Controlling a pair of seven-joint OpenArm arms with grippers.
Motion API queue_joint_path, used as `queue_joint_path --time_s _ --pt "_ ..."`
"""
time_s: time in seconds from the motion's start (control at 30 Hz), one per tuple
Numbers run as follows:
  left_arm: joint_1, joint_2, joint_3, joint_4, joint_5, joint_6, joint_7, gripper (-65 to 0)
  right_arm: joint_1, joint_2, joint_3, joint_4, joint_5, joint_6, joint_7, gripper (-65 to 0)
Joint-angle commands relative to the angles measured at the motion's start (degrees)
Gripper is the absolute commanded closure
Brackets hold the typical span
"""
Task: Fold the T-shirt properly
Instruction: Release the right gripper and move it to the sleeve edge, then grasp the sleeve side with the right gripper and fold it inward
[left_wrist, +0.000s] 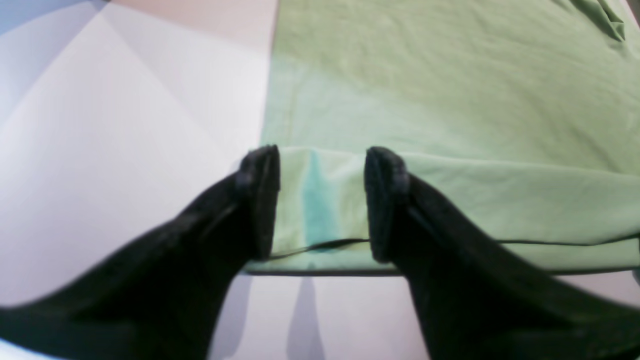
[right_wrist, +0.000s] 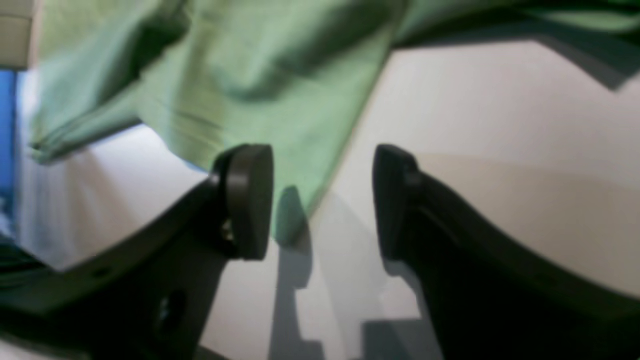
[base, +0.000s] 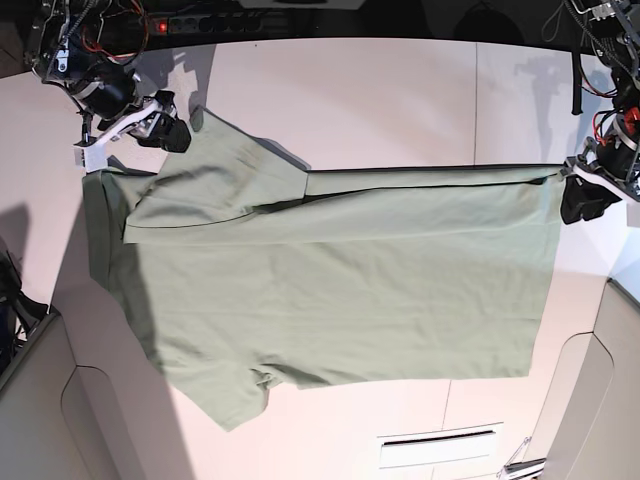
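Writing: no brand, label or lettering can be read on the T-shirt (base: 330, 290) or the worktop (base: 380, 90).
T-shirt: pale green, spread flat across the middle of the white worktop; one long side is folded over onto the body, making a straight doubled edge that runs between the two end effectors; the collar end lies by the right end effector, the hem end by the left one.
Left end effector (left_wrist: 320, 202): fingers apart; in the left wrist view the folded hem corner of the cloth lies between them, but whether the pads touch it I cannot tell; bare worktop lies just outside the fingers, past the cloth's straight hem.
Right end effector (right_wrist: 322, 200): fingers spread wide; a slanting cloth edge with a pointed tip sits between them, nearer one pad; the picture is blurred; nothing is pinched.
Edges: the far long side of the shirt lies flat, well apart from both end effectors; one sleeve sticks out there.
Open room: bare worktop on all sides of the shirt.
Containers: none to report.
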Motion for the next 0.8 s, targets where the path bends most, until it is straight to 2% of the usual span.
queue_joint_path --time_s 0.0,0.27,0.33,0.43,0.47,0.57,0.7,0.77 --pt "-0.5 -1.0 -0.3 0.8 -0.7 -0.4 -1.0 -30.4 0.0 0.3 -0.4 -0.5 0.2 0.0 -0.2 -31.9" --pt "-0.5 -1.0 -0.3 0.8 -0.7 -0.4 -1.0 -30.4 0.0 0.3 -3.5 -3.3 1.9 1.4 -0.6 -31.1" --pt "-0.5 -1.0 -0.3 0.8 -0.7 -0.4 -1.0 -30.4 0.1 0.3 -3.5 -3.3 3.6 2.9 -1.2 -22.9" --pt "-0.5 -1.0 -0.3 0.8 -0.7 -0.4 -1.0 -30.4 0.1 0.3 -3.5 -3.3 5.0 3.1 -2.0 -2.2" --pt "-0.5 -1.0 -0.3 0.8 -0.7 -0.4 -1.0 -30.4 0.1 0.3 -3.5 -3.3 5.5 3.1 -2.1 0.0" --pt "-0.5 -1.0 -0.3 0.8 -0.7 -0.4 -1.0 -30.4 0.2 0.3 -3.5 -3.2 8.0 3.8 -2.3 0.0" --pt "-0.5 -1.0 -0.3 0.8 -0.7 -0.4 -1.0 -30.4 3.7 0.3 -3.6 -3.1 12.8 8.7 -4.0 0.0" --pt "-0.5 -1.0 -0.3 0.8 -0.7 -0.4 -1.0 -30.3 6.8 0.3 -4.2 -3.1 13.4 9.3 -4.0 0.0"
